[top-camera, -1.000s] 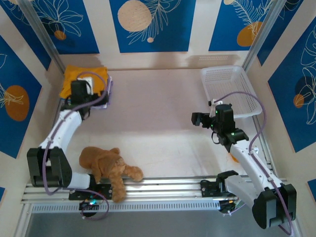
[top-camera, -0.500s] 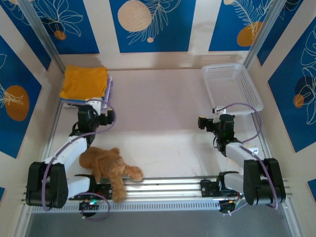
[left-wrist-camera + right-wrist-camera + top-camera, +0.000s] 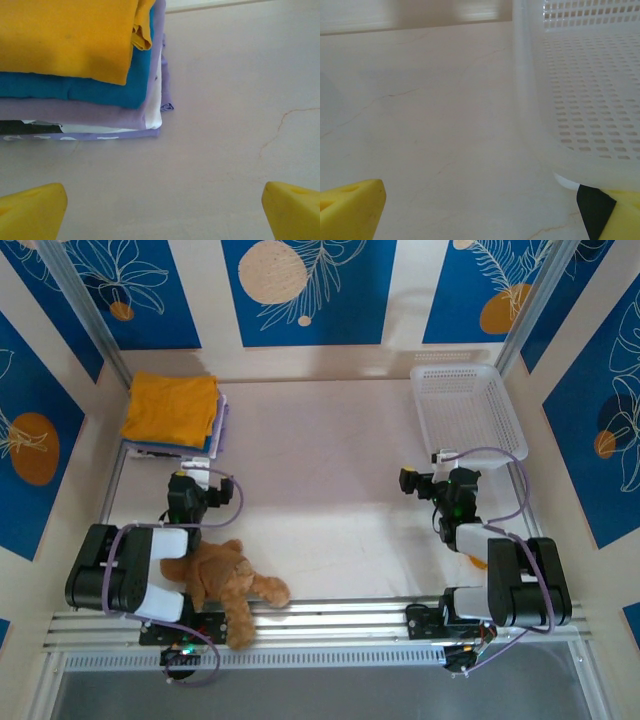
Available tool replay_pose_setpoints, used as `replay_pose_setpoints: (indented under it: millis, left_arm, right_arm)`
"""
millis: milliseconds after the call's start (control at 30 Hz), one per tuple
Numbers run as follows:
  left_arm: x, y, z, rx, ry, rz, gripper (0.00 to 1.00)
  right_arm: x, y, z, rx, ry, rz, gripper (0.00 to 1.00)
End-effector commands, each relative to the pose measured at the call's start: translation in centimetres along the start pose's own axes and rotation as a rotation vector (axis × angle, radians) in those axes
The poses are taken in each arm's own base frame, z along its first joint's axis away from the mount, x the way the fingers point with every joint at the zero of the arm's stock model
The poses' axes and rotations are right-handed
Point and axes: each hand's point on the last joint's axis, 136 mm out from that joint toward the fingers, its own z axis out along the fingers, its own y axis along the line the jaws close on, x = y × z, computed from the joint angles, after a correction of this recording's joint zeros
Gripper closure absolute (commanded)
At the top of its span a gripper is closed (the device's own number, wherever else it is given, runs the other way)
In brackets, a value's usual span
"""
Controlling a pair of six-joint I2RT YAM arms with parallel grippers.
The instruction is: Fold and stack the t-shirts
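The t-shirts (image 3: 172, 412) lay stacked in the table's far left corner, the mustard one (image 3: 65, 35) on top. The left gripper (image 3: 160, 210) stood open and empty just in front of them, and the right gripper (image 3: 480, 212) stood open and empty beside the basket (image 3: 530, 100). The lower layers stuck out unevenly, so any forward nudge from the left gripper would likely have rucked or slid the stack.

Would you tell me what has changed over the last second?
Both arms folded back toward their bases: the left hand came away from the t-shirt stack, the right hand drew back from the basket, which shifted slightly. Stack and teddy stayed put.
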Motion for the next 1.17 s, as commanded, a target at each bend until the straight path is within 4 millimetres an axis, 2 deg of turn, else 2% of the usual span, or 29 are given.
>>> replay_pose_setpoints:
  millis: [0,167,300,467,1133]
  left_arm:
    - [-2.2,0.4,-0.5,-0.02,-0.148,0.001,0.01]
    - [-1.5,0.0,-0.2,-0.003,-0.162,0.009,0.01]
    - [-1.0,1.3,1.3,-0.076,-0.058,-0.016,0.01]
    - [-1.1,1.6,1.8,-0.094,-0.034,-0.019,0.01]
    - [-1.1,1.5,1.8,-0.093,-0.034,-0.019,0.01]
  right_arm:
    - [-1.8,1.0,0.4,-0.045,-0.076,-0.021,0.01]
    - [-1.1,1.3,1.6,-0.059,-0.049,-0.045,0.01]
    - [-0.2,1.1,3.2,-0.058,-0.003,-0.043,0.01]
    - [-0.2,0.2,3.4,-0.054,0.018,0.012,0.01]
    - [-0.1,0.2,3.2,-0.061,0.012,0.015,0.01]
